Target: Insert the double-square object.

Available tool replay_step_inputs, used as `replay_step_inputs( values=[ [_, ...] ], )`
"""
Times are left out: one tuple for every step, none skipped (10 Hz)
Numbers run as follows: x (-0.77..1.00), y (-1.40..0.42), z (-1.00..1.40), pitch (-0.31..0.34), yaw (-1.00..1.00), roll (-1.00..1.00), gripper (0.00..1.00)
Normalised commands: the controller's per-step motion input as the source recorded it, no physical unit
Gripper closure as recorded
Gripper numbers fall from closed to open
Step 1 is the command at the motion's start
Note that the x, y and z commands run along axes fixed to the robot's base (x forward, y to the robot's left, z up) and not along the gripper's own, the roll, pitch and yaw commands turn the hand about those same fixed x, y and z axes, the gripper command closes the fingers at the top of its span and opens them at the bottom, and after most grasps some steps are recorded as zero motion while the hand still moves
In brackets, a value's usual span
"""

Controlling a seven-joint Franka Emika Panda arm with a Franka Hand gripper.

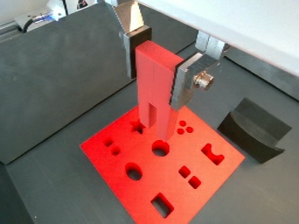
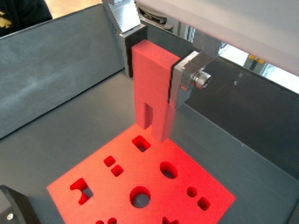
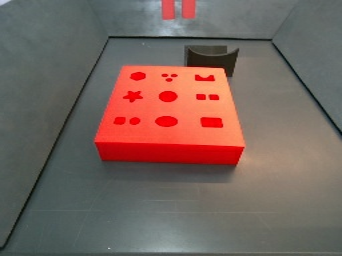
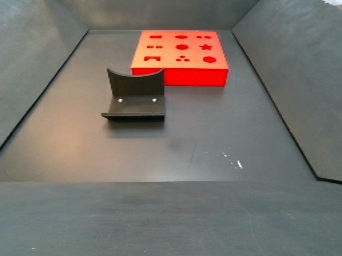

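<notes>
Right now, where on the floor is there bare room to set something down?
The widest bare patch of dark floor lies in front of the dark grey curved stand; a bare strip runs beside the large flat red block with shaped holes. It is crowded between stand and block. The gripper hangs above the block, jaws shut on the small red peg.

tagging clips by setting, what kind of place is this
Likely a lab test cell for robot insertion trials: a bare dark walled enclosure, a red block with shaped holes, and the gripper holding the double-square object above the block.

One gripper [image 1: 159, 72], one peg [image 1: 155, 83], one block [image 3: 168, 110], one stand [image 4: 135, 96].
</notes>
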Motion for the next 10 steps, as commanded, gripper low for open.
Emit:
replay_step_inputs(
  values=[
    [0.15, 0.09, -0.21, 0.000, 0.00, 0.00, 1.00],
    [0.41, 0.17, -0.47, -0.036, 0.00, 0.00, 1.00],
    [0.49, 0.11, -0.61, -0.006, 0.00, 0.11, 1.00],
    [0.51, 0.07, -0.64, -0.017, 0.00, 0.13, 1.00],
    [0.55, 0.04, -0.63, -0.024, 0.00, 0.13, 1.00],
    [0.65, 0.01, -0.57, -0.011, 0.00, 0.13, 1.00],
    [0.76, 0.00, -0.58, -0.013, 0.00, 0.11, 1.00],
    [0.79, 0.03, -0.55, 0.000, 0.00, 0.11, 1.00],
    [0.82, 0.07, -0.49, 0.000, 0.00, 0.11, 1.00],
    [0.82, 0.08, -0.41, 0.044, -0.04, 0.14, 1.00]
  ],
)
